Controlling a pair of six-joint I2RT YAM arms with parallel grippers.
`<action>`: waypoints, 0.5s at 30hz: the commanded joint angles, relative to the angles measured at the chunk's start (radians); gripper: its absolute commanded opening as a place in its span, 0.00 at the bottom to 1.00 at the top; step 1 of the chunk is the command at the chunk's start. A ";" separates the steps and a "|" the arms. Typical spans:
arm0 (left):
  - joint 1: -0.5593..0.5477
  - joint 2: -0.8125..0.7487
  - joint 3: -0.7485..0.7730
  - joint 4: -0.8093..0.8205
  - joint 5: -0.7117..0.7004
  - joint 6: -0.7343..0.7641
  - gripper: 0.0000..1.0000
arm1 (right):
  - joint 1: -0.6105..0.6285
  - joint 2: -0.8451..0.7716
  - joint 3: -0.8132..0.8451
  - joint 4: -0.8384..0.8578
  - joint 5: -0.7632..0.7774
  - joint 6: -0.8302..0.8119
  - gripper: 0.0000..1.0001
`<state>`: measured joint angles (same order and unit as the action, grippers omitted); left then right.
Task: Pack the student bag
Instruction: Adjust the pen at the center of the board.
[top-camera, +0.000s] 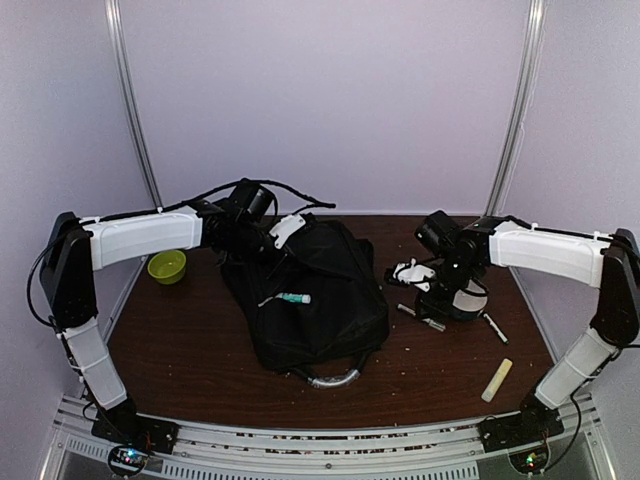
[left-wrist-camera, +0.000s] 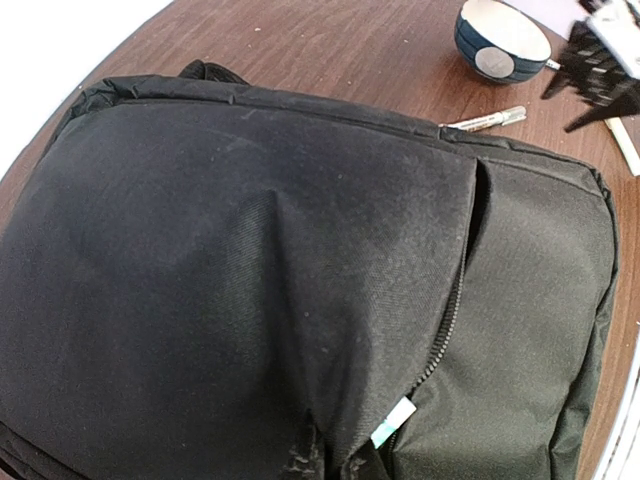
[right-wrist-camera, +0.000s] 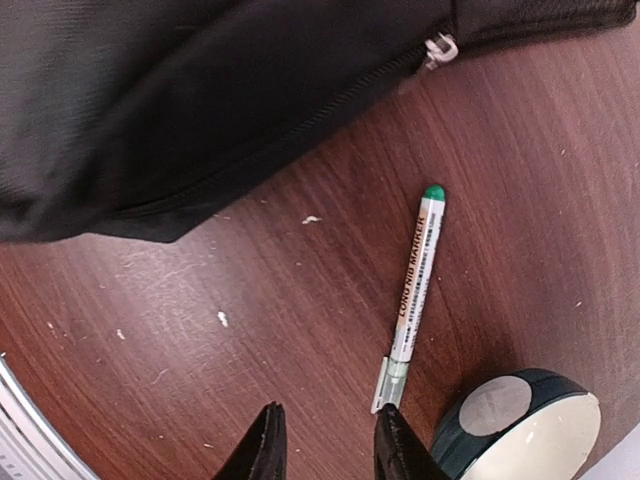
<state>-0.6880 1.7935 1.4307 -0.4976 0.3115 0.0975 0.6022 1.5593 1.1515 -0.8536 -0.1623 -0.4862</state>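
Note:
The student bag (top-camera: 315, 300) is a large black backpack lying flat mid-table, grey handle toward the near edge. It fills the left wrist view (left-wrist-camera: 250, 250). A white and teal marker (top-camera: 295, 298) pokes out of its open zipper, as the left wrist view (left-wrist-camera: 393, 421) also shows. My left gripper (top-camera: 262, 243) is over the bag's middle and seems shut on a raised fold of its fabric (left-wrist-camera: 325, 440). My right gripper (right-wrist-camera: 328, 450) is open and empty, low over the table. A green-tipped marker (right-wrist-camera: 415, 290) lies by its right finger.
A blue bowl (right-wrist-camera: 520, 425) lies beside the right gripper and shows in the top view (top-camera: 470, 300). Another marker (top-camera: 495, 328) and a beige stick (top-camera: 497, 380) lie right of it. A green bowl (top-camera: 167, 266) sits left of the bag.

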 joint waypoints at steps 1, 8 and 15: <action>0.004 -0.002 0.032 0.087 0.046 -0.015 0.00 | -0.047 0.086 0.104 -0.078 -0.011 0.000 0.30; 0.004 0.000 0.034 0.087 0.049 -0.017 0.00 | -0.085 0.229 0.179 -0.095 0.004 -0.018 0.27; 0.003 0.000 0.037 0.085 0.057 -0.019 0.00 | -0.090 0.301 0.195 -0.077 0.053 -0.006 0.27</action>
<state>-0.6880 1.7947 1.4307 -0.4976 0.3172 0.0940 0.5194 1.8362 1.3182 -0.9237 -0.1535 -0.4938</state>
